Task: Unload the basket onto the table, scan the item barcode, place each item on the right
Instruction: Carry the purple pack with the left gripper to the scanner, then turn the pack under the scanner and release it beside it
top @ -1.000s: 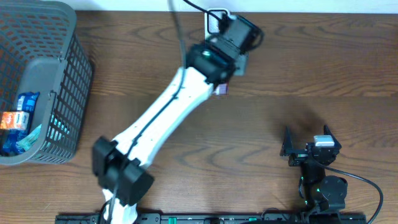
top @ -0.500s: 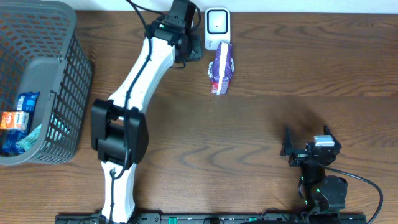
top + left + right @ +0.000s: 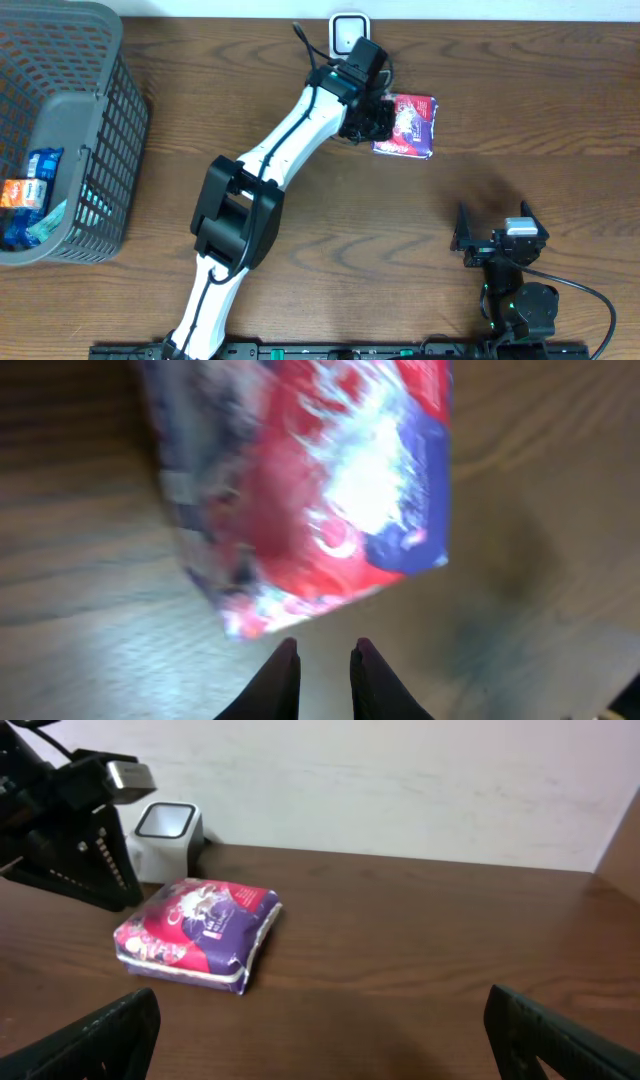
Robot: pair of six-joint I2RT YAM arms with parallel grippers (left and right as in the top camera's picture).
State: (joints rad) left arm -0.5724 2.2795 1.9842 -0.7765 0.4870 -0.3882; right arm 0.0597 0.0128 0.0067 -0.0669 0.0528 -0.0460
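Risk, going left to right. Scanner (image 3: pixel 347 30) sits at the far edge with the left arm's wrist right next to it, so a careless swing could knock it or turn its window away. Left gripper (image 3: pixel 322 650) has its fingers drawn almost together with nothing between them, tips just short of the packet's near edge. From that pose it can only shove. A push would likely slide the packet across the wood rather than lift it, and a grasp needs the jaws reopened first.

Snack packet (image 3: pixel 405 125) lies flat on the table, red and purple printed face up, just right of the left gripper and near-right of the scanner, not over the window. No barcode shows in any view, so it is probably underneath or on an edge. A scan attempt without flipping the packet would likely read nothing. The wrapper looks soft and glossy, so a pinch on one corner may slip or crumple it.

Right gripper (image 3: pixel 494 222) is parked near the front right, jaws spread wide and empty, well apart from the packet, so no clash is likely.

Containers: one grey mesh basket (image 3: pixel 100 130) at far left, holding a few small packets, blue (image 3: pixel 38 165) and orange (image 3: pixel 20 192) visible. Exact count is unclear.
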